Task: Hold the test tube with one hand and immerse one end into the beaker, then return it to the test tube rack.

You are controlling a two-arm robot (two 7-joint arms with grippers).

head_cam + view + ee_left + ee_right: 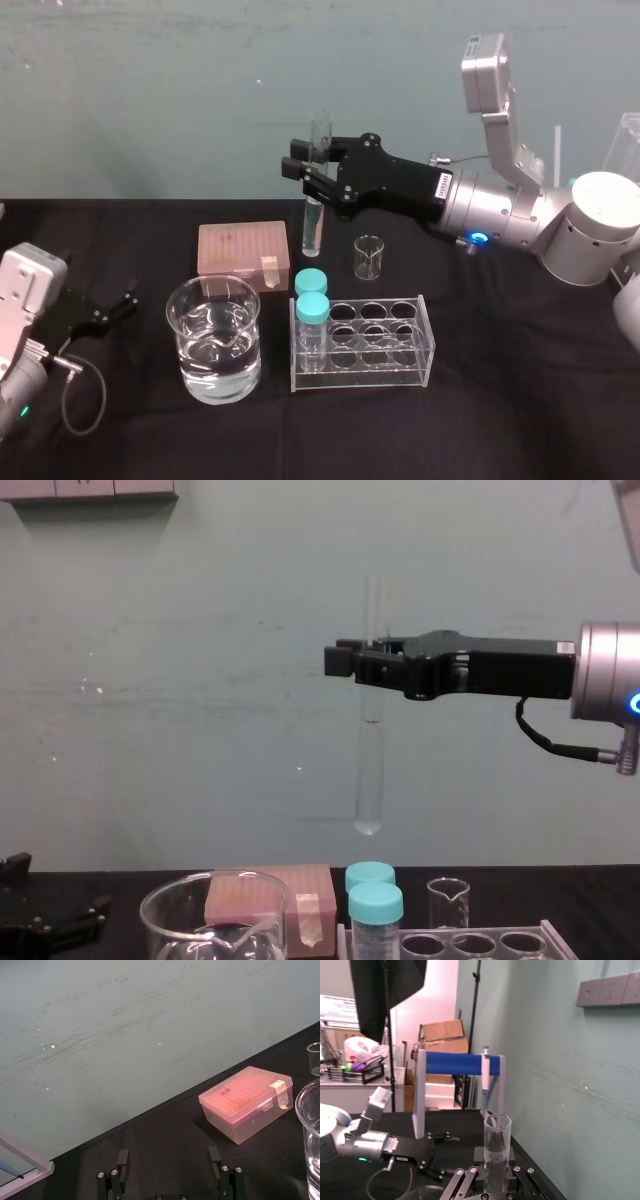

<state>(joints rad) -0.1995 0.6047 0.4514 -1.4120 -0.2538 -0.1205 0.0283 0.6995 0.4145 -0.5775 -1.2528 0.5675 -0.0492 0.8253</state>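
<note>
Your right hand [305,170] is closed on the test tube [313,225], gripping it on its upper part, so that the open mouth stands a little above the fingers and most of the tube hangs below them. The tube is upright and held high over the bench [500,400]. In the chest view its rounded bottom hangs well above the turquoise caps, touching nothing. From your head camera the tube appears behind the test tube rack [385,372], in line with the gap between the pink box [243,255] and the small beaker [368,257]. The arm reaches in from your right, roughly level, with the blue ring light glowing at its wrist. The big beaker [188,345] stands on the bench to the left of the rack, close beside it and in front of the pink box, and holds clear liquid to about half its height. The tube is well apart from the beaker and not over it. The rack sits near the front of the bench with two turquoise-capped vials [311,300] standing at its left end. The other holes you can see are unfilled. Your left hand [118,308] lies low at the left edge of the bench, to the left of the beaker, with its fingers spread apart and holding nothing.
</note>
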